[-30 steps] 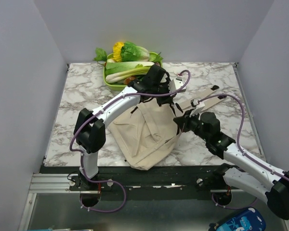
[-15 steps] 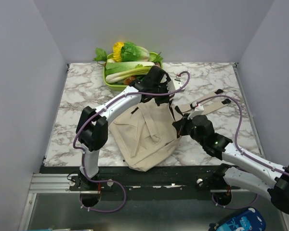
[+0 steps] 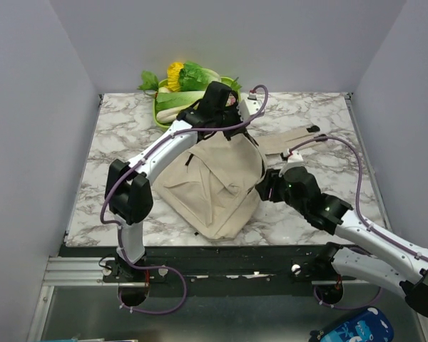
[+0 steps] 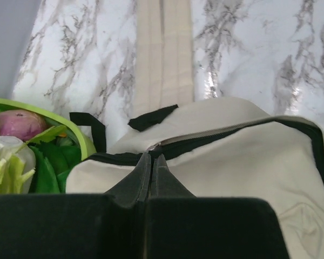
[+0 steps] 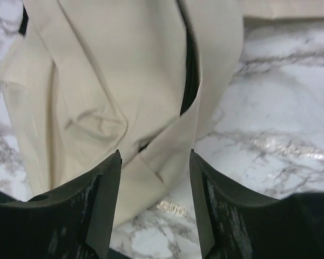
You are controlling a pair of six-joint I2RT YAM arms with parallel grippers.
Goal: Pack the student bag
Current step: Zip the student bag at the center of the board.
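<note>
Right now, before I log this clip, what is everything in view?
student bag: one, beige, mid-table
straps: apparently two, beige, lying on the table to the bag's far right
tray: one, green, far edge of the table
vegetables: several, green, white, yellow, purple, in the tray
table: one, grey-veined marble
blue object: one, below the near right corner
left tool: black, shut on the student bag's zip edge
right tool: black, open above the bag's right side

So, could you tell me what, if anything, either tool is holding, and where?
The left tool is pinched shut on the student bag at its black-edged top opening; the right tool stands open, holding nothing.
</note>
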